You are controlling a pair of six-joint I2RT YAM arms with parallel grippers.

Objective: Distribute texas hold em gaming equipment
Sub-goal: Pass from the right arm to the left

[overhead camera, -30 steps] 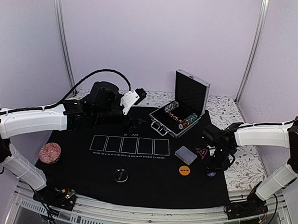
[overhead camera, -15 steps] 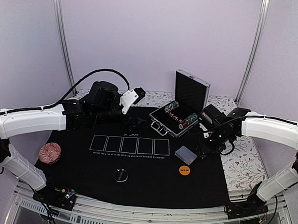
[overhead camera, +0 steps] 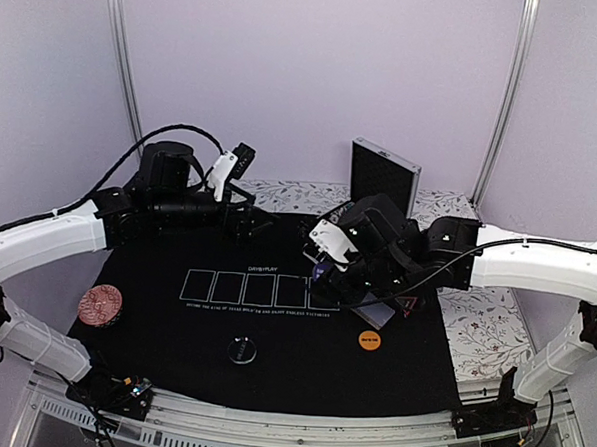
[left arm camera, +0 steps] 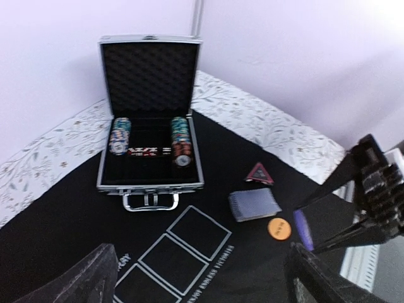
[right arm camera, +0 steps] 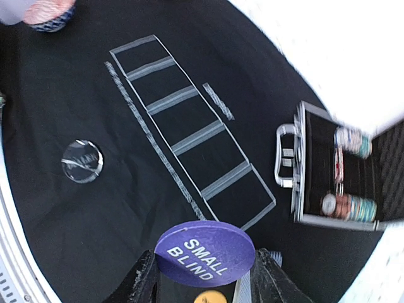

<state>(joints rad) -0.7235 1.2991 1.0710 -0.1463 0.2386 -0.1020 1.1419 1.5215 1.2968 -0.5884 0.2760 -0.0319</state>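
My right gripper (right arm camera: 205, 281) is shut on the purple "SMALL BLIND" disc (right arm camera: 205, 252), holding it above the mat near the right end of the printed card boxes (overhead camera: 260, 289). It also shows in the top view (overhead camera: 326, 263). In the left wrist view the purple disc (left arm camera: 303, 228) appears edge-on. The orange disc (overhead camera: 371, 339), the grey-blue card deck (left arm camera: 254, 204) and the red-edged triangle marker (left arm camera: 259, 173) lie on the mat's right side. The black-and-white disc (overhead camera: 241, 350) lies near the front centre. Striped chips (left arm camera: 180, 136) sit in the case. My left gripper (left arm camera: 202, 284) is open and empty at the mat's back left (overhead camera: 244, 221).
The silver case (left arm camera: 150, 126) stands open at the back of the black mat (overhead camera: 173, 327), its lid upright. A stack of reddish chips (overhead camera: 101, 304) sits at the mat's left edge. White floral cloth (overhead camera: 488, 324) borders the mat on the right.
My right arm has swung from the mat's right edge leftward toward the centre, carrying the purple disc off the mat. My left gripper has pulled back and to the left.
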